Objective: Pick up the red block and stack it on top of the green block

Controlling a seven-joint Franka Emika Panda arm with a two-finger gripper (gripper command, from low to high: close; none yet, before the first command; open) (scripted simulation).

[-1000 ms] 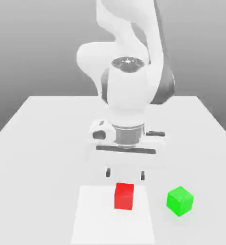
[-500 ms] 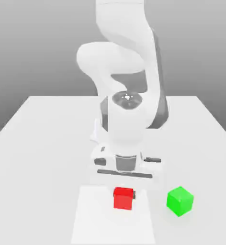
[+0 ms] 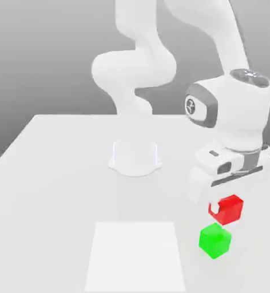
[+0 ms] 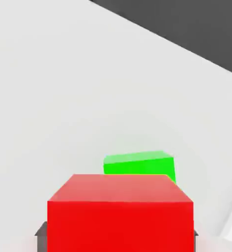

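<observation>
Jaws point(image 3: 225, 213) pinching the red block point(image 3: 229, 210), one on each side of it. In the hand view both dark jaw tips flank the red block, which sits between them and covers part of the green block beyond. Red block held up off the tabletop point(image 3: 57, 200), over toward the exterior view's right. In the exterior view it appears just above the green block point(image 3: 215, 241) and a bit to the exterior view's right of it; gap between the two looks small, exact alignment can't be told. Green block rests on the tabletop, turned with a corner edge toward the exterior camera, upper part close under the jaws and the red block. White hand body point(image 3: 229, 171) above the red block, tilted in the exterior view, with a dark slot along its lower part. Arm point(image 3: 231, 109) reaches over from its base point(image 3: 135, 157), which stands farther back on the tabletop, near the middle of the exterior view. White square panel point(image 3: 135, 256) lies flat on the tabletop, bare, to the exterior view's left of the green block, with a strip of tabletop between them. Dark gray background past the tabletop's straight edge in the hand view. Nothing seen standing between red block and green block.
</observation>
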